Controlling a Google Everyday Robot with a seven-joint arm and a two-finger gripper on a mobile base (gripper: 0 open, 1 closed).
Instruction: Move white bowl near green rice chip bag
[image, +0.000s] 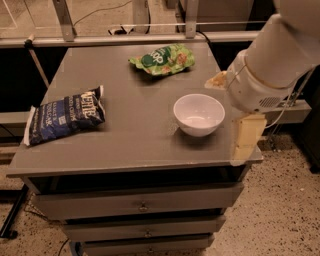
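The white bowl (199, 114) stands upright and empty on the right half of the grey table (130, 135). The green rice chip bag (162, 59) lies flat at the table's back, a bit left of the bowl and well apart from it. My gripper (231, 119) hangs from the big white arm (272, 60) at the table's right edge, just right of the bowl and above table level. Its two cream fingers (247, 139) stand apart and hold nothing. It does not touch the bowl.
A dark blue chip bag (64, 115) with white lettering lies at the table's left edge. The table has drawers (142, 205) in front. A metal rail (125, 37) and cables run behind it. Speckled floor lies to the right.
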